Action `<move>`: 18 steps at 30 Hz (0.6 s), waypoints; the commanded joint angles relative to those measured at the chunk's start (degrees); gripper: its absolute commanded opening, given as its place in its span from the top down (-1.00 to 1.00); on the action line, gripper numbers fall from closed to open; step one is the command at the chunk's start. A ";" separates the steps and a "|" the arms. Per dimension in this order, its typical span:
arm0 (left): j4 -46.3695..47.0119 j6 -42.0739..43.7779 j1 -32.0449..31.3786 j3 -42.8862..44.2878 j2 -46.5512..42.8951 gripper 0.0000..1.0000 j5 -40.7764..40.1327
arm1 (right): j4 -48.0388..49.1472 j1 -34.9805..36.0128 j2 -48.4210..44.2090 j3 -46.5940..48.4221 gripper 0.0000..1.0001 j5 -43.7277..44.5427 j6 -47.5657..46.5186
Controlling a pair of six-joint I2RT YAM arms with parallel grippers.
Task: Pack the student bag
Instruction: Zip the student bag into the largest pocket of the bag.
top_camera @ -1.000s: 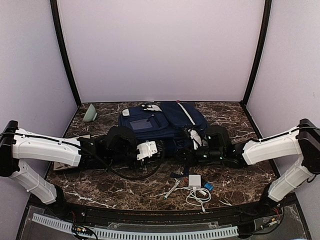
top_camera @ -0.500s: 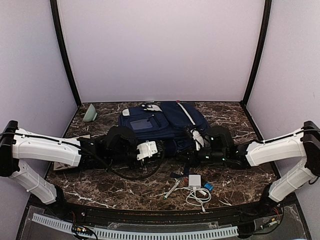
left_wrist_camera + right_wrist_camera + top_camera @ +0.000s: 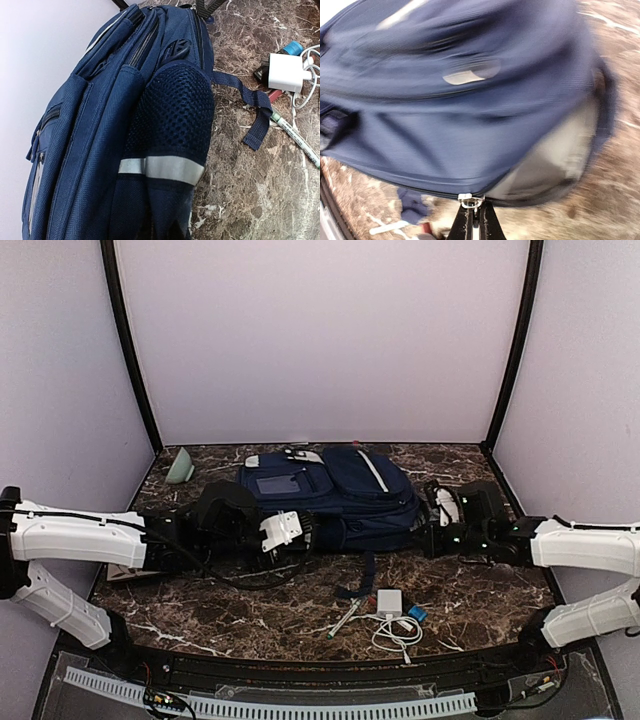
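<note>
The navy student bag [image 3: 330, 495] lies flat at the middle back of the table, white stripe up. My left gripper [image 3: 308, 532] is at its near left side, shut on the bag's mesh side pocket [image 3: 172, 130] with the grey reflective band; the fingertips [image 3: 172, 232] barely show. My right gripper [image 3: 426, 532] is at the bag's right end, shut on the silver zipper pull [image 3: 470, 201]. The zip is parted to the right of the pull and grey lining [image 3: 560, 145] shows. The right wrist view is blurred.
A white charger [image 3: 389, 601] with coiled cable [image 3: 400, 632], a pen [image 3: 345, 620] and a small blue item [image 3: 417, 613] lie near the front middle. A loose bag strap [image 3: 256, 117] trails toward them. A pale green object [image 3: 181, 467] sits back left.
My right gripper has moved right with the zipper pull, from the bag's near side, right of the middle, to its right end. My left gripper has pulled slightly left. The bag has kept about the same shape.
</note>
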 commanded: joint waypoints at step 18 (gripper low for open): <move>7.99 -5.12 2.71 -6.52 -15.78 -0.39 21.96 | -10.63 -6.03 2.28 5.81 1.00 -7.39 -4.50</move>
